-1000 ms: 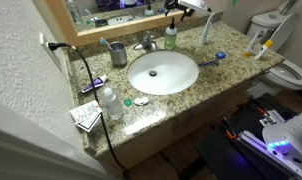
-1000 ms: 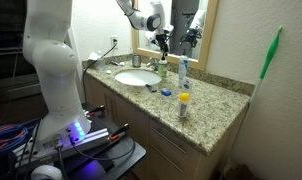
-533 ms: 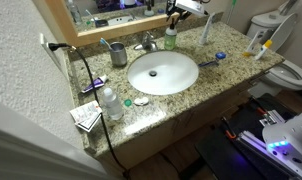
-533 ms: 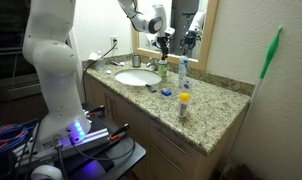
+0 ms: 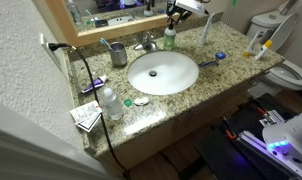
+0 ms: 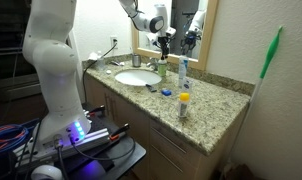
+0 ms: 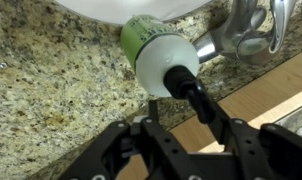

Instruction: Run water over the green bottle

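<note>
The green bottle [image 5: 170, 40] stands upright on the granite counter behind the sink [image 5: 132, 76], just beside the faucet [image 5: 146, 43]. My gripper [image 5: 172, 14] hangs straight above it in both exterior views, gripper [image 6: 163, 44] over bottle [image 6: 162, 69]. From the wrist view I look down on the bottle's pale green body [image 7: 151, 45]. Its dark pump top runs between my fingers, and the gripper [image 7: 196, 118] is part open around that top. The bottle's base is hidden from the wrist view.
A grey cup [image 5: 118, 55] stands beside the faucet [image 7: 246, 35]. A clear bottle with a white cap [image 5: 110, 100] and small boxes sit at the counter's near corner. A blue object [image 5: 213, 60] lies by the basin. A mirror ledge runs behind; a toilet [image 5: 291, 72] stands past the counter's end.
The jaws have gone from wide open to part open around the bottle's pump top. The arm and the bottle have barely moved.
</note>
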### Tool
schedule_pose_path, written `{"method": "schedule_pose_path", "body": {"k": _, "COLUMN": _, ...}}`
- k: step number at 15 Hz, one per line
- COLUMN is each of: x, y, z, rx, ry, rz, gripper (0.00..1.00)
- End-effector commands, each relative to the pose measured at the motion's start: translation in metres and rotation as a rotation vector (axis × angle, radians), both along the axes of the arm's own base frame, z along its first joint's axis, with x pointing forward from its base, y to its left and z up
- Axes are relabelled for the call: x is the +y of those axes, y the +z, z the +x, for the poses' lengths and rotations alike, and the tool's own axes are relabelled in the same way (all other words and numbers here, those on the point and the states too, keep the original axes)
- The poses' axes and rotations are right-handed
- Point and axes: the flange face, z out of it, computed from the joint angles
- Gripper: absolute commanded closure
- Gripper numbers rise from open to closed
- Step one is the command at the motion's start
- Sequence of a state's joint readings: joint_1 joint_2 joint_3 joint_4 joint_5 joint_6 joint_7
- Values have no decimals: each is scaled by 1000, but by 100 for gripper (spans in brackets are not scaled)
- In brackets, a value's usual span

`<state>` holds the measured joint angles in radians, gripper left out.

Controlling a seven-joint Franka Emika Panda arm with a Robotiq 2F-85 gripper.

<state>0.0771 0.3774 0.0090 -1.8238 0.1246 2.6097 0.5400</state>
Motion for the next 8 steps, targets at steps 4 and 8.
{"method": "schedule_pose_path", "body": {"k": 4, "x": -6, "y": 10, "z": 0, "rx": 39, "ry": 72, "rz": -5, "gripper": 0}}
{"method": "schedule_pose_path", "body": {"k": 8, "x": -5, "y": 5, "z": -1, "rx": 64, "ry": 155, "rz": -8, "gripper": 0}}
